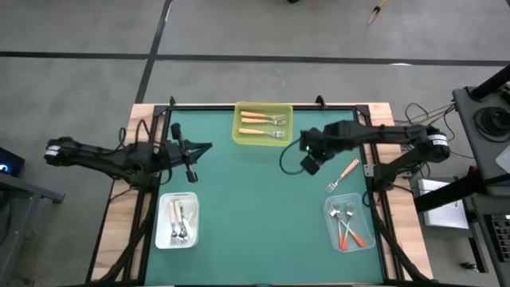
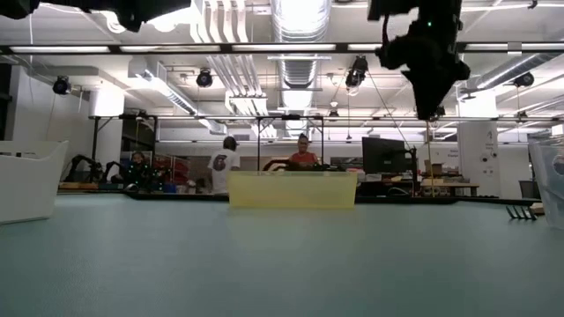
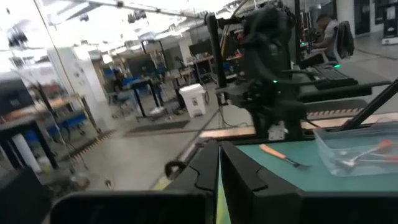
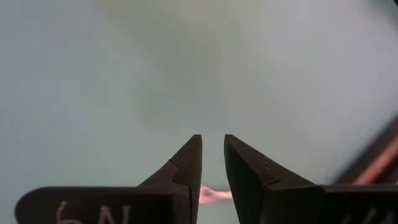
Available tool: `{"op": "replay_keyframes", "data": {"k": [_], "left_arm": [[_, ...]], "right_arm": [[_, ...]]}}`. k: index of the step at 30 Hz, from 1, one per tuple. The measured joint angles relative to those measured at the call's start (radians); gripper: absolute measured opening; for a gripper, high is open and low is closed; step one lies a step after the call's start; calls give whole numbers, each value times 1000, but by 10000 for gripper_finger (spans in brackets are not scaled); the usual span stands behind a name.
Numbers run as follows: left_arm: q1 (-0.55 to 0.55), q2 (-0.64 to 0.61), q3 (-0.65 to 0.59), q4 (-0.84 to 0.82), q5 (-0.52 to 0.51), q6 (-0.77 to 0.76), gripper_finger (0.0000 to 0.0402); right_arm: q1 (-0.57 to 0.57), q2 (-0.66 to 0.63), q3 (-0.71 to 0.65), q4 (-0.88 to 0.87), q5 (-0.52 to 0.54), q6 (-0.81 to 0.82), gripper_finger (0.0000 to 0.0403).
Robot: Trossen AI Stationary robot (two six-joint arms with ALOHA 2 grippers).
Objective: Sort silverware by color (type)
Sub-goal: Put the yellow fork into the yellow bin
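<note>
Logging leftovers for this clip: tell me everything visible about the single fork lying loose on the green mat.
The loose fork has a light orange plastic-looking handle and shiny metal tines. It lies flat and diagonal on the green mat, tines toward the clear bin of forks, handle toward the table's right rail. Nothing touches it; the right gripper hangs off to its left.

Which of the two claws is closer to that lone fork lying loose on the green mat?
The right gripper: it hangs just beside the loose fork, toward the table's middle. The left gripper is far across the table, above the white bin.

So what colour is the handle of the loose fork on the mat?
Light orange, clearest in the high view.
</note>
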Motion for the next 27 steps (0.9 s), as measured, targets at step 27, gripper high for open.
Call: {"op": "replay_keyframes", "data": {"k": [27], "left_arm": [[0, 114, 0, 89, 0, -197, 0]], "right_arm": [[-279, -1, -233, -135, -149, -863, 58]]}}
